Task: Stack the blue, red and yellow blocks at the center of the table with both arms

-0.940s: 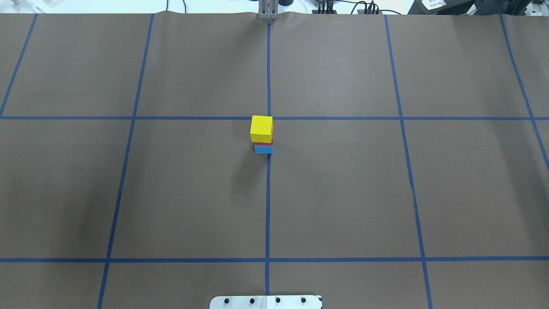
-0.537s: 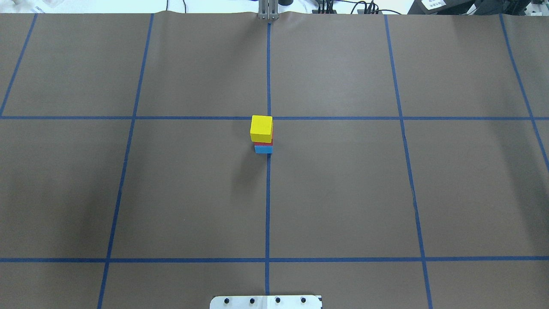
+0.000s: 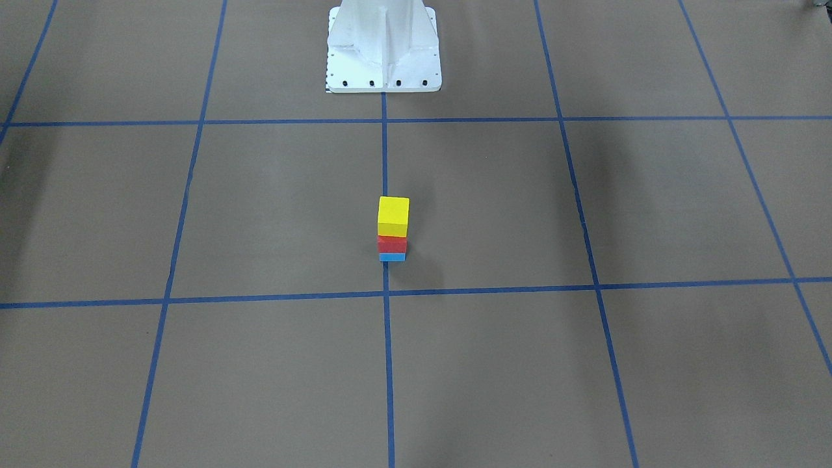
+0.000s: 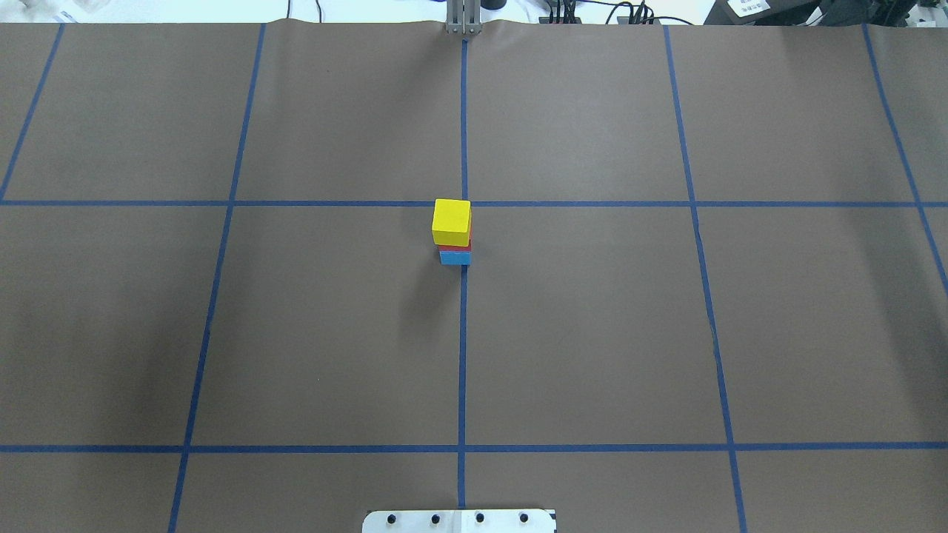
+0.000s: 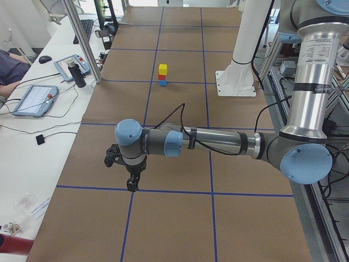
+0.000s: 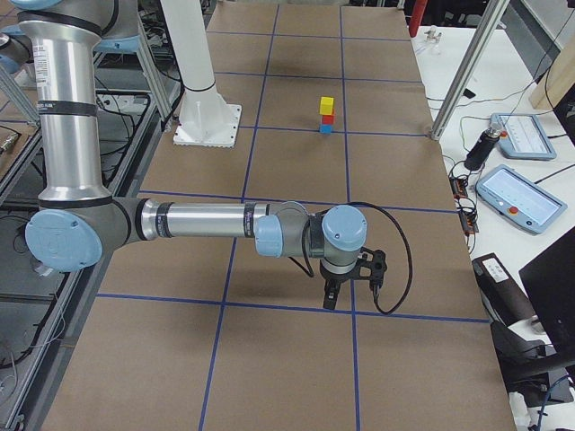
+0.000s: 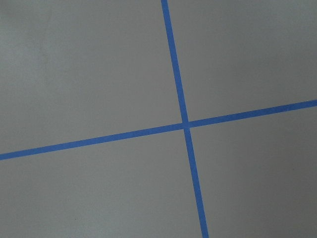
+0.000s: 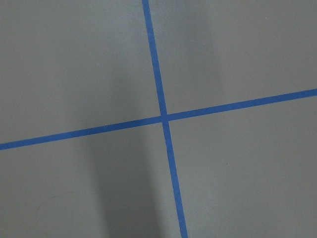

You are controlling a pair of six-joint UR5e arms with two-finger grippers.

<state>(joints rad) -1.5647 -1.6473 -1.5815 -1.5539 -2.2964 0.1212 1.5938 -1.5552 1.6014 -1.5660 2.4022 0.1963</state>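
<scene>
Nothing has moved: the stack [image 4: 453, 235] stands complete at the overhead frame's centre.
Yellow block [image 3: 393, 216] sits on red block [image 3: 392, 244], which sits on blue block [image 3: 392, 257], touching the centre tape line [image 4: 464, 133]. Left gripper [image 5: 131, 183] and right gripper [image 6: 331, 296] hang well apart from it; whether their fingers are apart cannot be told. An arm sweeping back through centre could topple it.

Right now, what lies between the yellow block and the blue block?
The red block: it rests on the blue block and carries the yellow block. The exterior front-facing view shows this best.
</scene>
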